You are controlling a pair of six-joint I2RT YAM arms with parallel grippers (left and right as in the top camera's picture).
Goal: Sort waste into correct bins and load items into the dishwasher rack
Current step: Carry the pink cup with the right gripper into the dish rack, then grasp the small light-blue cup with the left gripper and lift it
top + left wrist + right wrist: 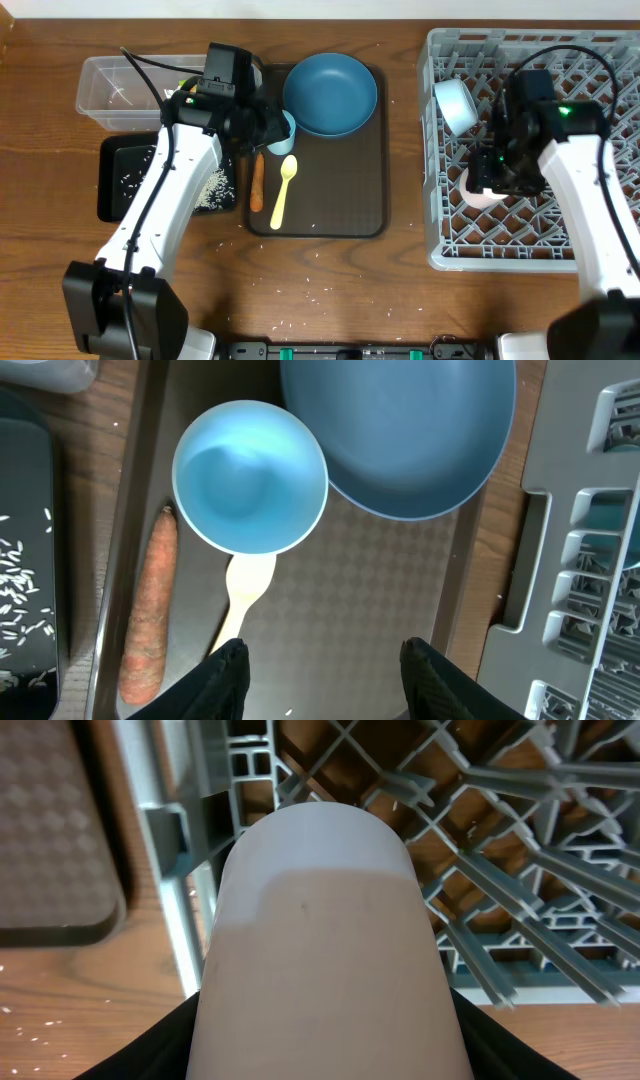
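Black fingers of the left gripper (330, 680) stand wide apart at the bottom of the left wrist view. They hold nothing and hang above the diamond-textured brown tray (370, 590). Higher in that frame sit the smooth round light-blue cup (250, 475) and the blue bowl (400, 430). The pale yellow spoon (245, 595) lies just below the cup, and the rough orange carrot (150, 610) lies at lower left. The right gripper (488, 178) is clamped on the matte pinkish-white cup (320, 950), over the left part of the grey lattice rack (500, 870). Rice grains (130, 180) dot the black tray (112, 205).
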